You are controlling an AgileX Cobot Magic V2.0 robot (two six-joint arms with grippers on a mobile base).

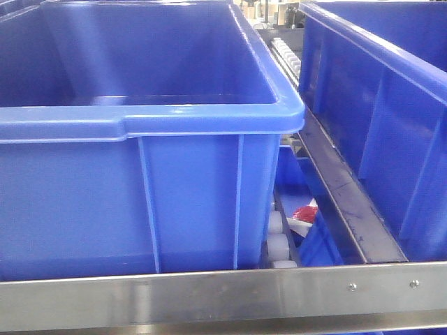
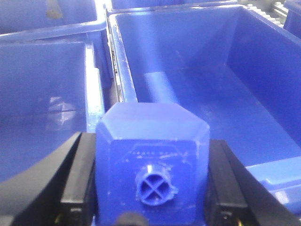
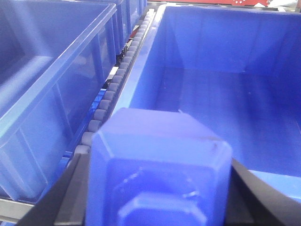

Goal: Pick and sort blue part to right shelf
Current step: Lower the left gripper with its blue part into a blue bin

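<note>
Front view: the right shelf [image 1: 343,199], a stainless-steel rack, fills the picture. A flat steel front rail [image 1: 174,300] with two small screws [image 1: 353,286] runs across the bottom. Behind it sits a large blue crate [image 1: 209,115], seen from just outside its near wall. A second blue crate [image 1: 377,105] stands to its right. Between them white rollers [image 1: 278,244] run away from me, and a small red object [image 1: 305,213], too blurred to name, lies low in that gap. Neither arm shows here.

Left wrist view: my left claw [image 2: 153,181] is clamped on the blue part [image 2: 151,155]. Its black fingers [image 2: 77,174] press against both sides, and the low round knob with a cross in it faces the camera. The part hangs above the near end of an open blue crate [image 2: 188,37], apart from its floor.

Right wrist view: my right claw [image 3: 160,197] grips a second blue block [image 3: 157,155] with bevelled shoulders and a bigger cap, dark fingers [image 3: 66,193] on either side. It hangs above another open crate [image 3: 221,42], beside a roller track [image 3: 117,80].
</note>
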